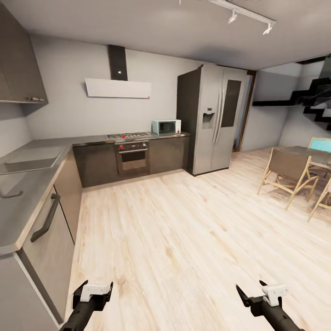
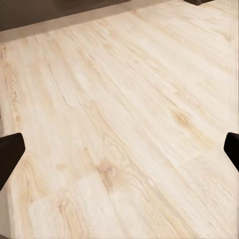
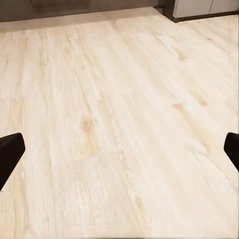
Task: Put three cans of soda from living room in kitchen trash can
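While both arms hang low in front of me, I see my left gripper [image 1: 92, 294] and my right gripper [image 1: 262, 294] at the near edge of the head view, each with fingers spread apart and nothing between them; in the wrist views the dark fingertips [image 2: 10, 149] sit far out at the sides with bare plank floor [image 3: 119, 124] between. Neither arm is nearer to anything that matters yet, because I can find no soda cans and no trash can from where I stand, so the relation the coming move turns on is one of heading, not reach. Just to my left runs the grey counter [image 1: 27, 193] with its dark cabinets below, bending round the corner toward the oven [image 1: 133, 156]. Beyond that sit the teal microwave [image 1: 166, 126] and the white hood [image 1: 118, 88] above the hob, then the steel fridge [image 1: 216, 117]. Off to my right stand a wooden chair [image 1: 287, 172] and a table [image 1: 317, 156], with an opening past the fridge. I judge the living room lies somewhere out that way or behind me, so I would turn the base before using either arm.
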Controlling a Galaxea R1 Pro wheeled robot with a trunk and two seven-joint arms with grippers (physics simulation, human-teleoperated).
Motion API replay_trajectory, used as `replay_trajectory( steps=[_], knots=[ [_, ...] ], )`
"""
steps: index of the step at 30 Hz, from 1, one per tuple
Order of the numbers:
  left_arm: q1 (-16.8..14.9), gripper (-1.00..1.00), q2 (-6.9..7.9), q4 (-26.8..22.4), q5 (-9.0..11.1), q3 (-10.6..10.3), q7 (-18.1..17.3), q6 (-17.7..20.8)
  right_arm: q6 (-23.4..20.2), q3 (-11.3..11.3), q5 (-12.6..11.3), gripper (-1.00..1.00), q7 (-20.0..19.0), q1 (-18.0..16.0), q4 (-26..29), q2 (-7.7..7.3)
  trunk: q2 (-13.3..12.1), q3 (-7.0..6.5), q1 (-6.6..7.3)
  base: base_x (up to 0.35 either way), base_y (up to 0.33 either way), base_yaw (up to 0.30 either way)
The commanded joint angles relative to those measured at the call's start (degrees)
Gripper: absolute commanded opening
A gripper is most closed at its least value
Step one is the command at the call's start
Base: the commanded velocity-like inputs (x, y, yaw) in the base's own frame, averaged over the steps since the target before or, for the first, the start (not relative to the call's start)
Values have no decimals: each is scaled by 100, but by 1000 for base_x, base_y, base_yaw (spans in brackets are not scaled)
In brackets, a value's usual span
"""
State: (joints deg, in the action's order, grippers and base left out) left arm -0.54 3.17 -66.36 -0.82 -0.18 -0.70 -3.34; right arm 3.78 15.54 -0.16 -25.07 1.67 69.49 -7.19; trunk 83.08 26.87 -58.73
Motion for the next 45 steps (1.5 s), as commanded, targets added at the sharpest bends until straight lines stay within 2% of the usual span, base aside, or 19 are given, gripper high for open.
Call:
replay_trajectory(
  steps=[1,17,20,22,26,38,45],
  knots=[
    [0,100,0,0,-1,0,0,0,0,0,0,100,0,0,-1,-1,0,-2,0,6,-19,-229],
    [-4,100,0,0,-5,0,-7,-2,0,25,-6,100,2,-4,-6,-4,0,-36,0,1,-3,-246],
    [-5,100,0,0,-5,0,-4,-6,0,150,-5,100,-3,-3,-6,-4,0,-42,0,0,0,-249],
    [-5,100,0,0,-5,0,0,-6,0,325,-8,100,-17,-3,-6,-3,0,-46,0,0,0,-250],
    [-4,100,0,0,-5,0,2,-8,0,438,-10,100,-27,-2,-6,-2,0,-55,0,0,0,-250],
    [-2,100,0,2,-5,0,8,-9,0,491,-10,100,-16,-6,0,-2,0,-76,0,0,0,-243],
    [-4,100,0,0,-3,0,9,-9,1,488,-7,100,-21,-7,13,1,0,-77,0,0,0,-52]
  ],
)
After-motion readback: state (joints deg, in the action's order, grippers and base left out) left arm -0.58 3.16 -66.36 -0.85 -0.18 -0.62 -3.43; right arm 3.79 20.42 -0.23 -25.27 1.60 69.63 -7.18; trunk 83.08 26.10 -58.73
